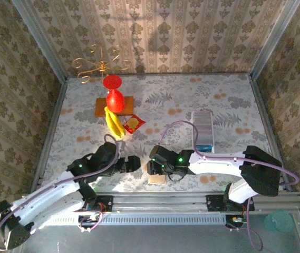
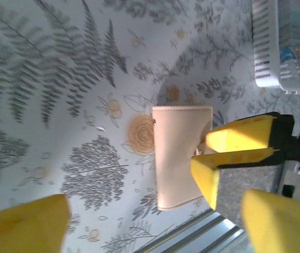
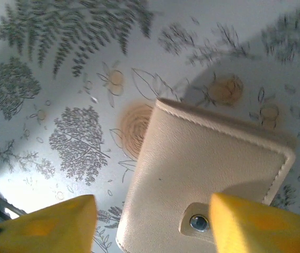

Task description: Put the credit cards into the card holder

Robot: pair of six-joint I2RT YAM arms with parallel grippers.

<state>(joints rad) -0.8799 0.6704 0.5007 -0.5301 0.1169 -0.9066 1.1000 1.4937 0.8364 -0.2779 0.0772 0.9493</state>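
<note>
Left end effector (image 1: 134, 164): fingers wide apart, empty. Card holder (image 1: 156, 179): lower centre, flat on the bench (image 1: 229, 95), folded shut. Right end effector (image 3: 150, 211): fingers apart over it, gripping nothing. Credit cards (image 1: 205, 139): apparently in the tray (image 1: 201, 118); insertion outstanding.

banana (image 1: 114, 122) – one end on wooden board (image 1: 101, 107) | snack packet (image 1: 133, 124) just beside banana | ribbed tray (image 1: 202, 117) – well apart, right

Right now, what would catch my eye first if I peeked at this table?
Probably the bright red vase-shaped thing and the yellow banana at the back left. Next, the left gripper and right gripper meet by a small tan wallet at the near edge.
</note>
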